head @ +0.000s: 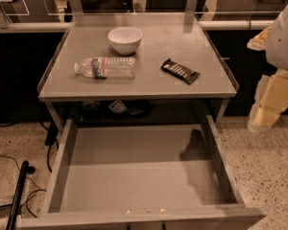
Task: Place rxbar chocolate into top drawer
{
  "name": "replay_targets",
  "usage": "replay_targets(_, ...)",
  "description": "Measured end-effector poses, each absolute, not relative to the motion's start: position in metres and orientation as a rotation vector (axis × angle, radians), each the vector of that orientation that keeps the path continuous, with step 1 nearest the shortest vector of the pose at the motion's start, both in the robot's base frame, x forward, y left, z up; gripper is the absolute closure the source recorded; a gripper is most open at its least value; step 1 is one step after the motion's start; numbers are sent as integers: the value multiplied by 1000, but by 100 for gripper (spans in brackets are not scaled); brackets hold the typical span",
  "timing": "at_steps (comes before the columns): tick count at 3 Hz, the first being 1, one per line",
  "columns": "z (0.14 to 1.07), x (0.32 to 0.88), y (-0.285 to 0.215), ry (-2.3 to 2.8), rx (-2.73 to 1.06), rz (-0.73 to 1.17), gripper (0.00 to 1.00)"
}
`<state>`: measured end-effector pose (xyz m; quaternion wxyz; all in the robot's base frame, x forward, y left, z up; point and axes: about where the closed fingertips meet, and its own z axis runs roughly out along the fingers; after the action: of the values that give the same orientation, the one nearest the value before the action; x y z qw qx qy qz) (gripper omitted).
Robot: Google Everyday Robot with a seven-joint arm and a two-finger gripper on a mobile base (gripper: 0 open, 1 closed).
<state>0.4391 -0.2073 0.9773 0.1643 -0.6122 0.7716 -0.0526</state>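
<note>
Grey tabletop [149, 83] before you holds the rxbar chocolate [180, 71] lying flat, right of and nearer than the white bowl [125, 40], the top drawer [134, 171] stands open below that bowl, and your claw [269, 104] hangs far right of it, spread wide open.

Wide grey metal top drawer [134, 218] front clipped at 6 o'clock; pale yellow gripper [262, 120] at 3 o'clock, arm cut off there.

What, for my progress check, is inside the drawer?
The wide grey metal drawer shows only bare bottom; its rear, under the grey tabletop, is hidden. The dark-wrapped chocolate bar lies above; the hand hangs right.
</note>
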Motion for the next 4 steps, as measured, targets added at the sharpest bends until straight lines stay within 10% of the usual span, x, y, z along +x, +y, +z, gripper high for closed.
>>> replay_targets(4,975,472,-177,2135,-1642,-44,0)
